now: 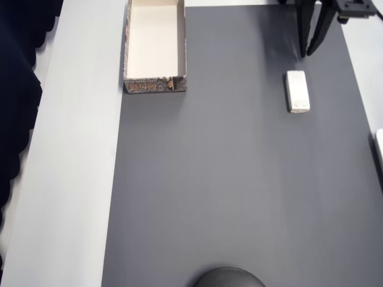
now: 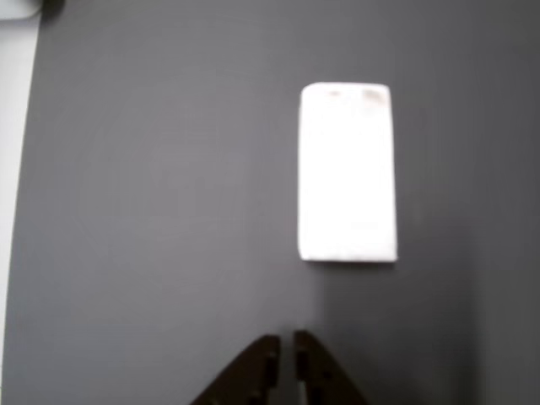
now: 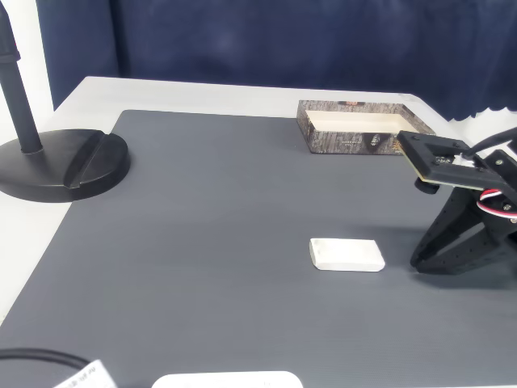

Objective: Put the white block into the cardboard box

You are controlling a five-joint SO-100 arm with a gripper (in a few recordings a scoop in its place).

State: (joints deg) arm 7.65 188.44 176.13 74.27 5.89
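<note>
The block (image 2: 348,173) lies flat on the grey mat (image 2: 152,211) just ahead of my pincer (image 2: 285,354) and a little to the right of its line in the wrist view, its long side running straight away from me, and nothing of mine touches it. My two black fingers (image 2: 257,371) sit pressed almost together at the bottom of that view, only a thin slit between the tips, and they pinch nothing. In the overhead view the pincer (image 1: 310,52) points down toward the mat with its tips just short of the block (image 1: 297,91), which lies near the mat's right edge. In the fixed view the block (image 3: 346,255) rests just beside my pincer (image 3: 420,260), on its left, clear of it. The box (image 1: 155,45) stands well apart from my pincer, across the mat at the far left in the overhead view, open side up, cream inside, with a printed pattern on the short wall that faces the mat's middle. In the fixed view the box (image 3: 363,127) lies beyond my arm, near the mat's far edge. A black stand base (image 3: 60,162) sits farthest off, at the mat's left side.
</note>
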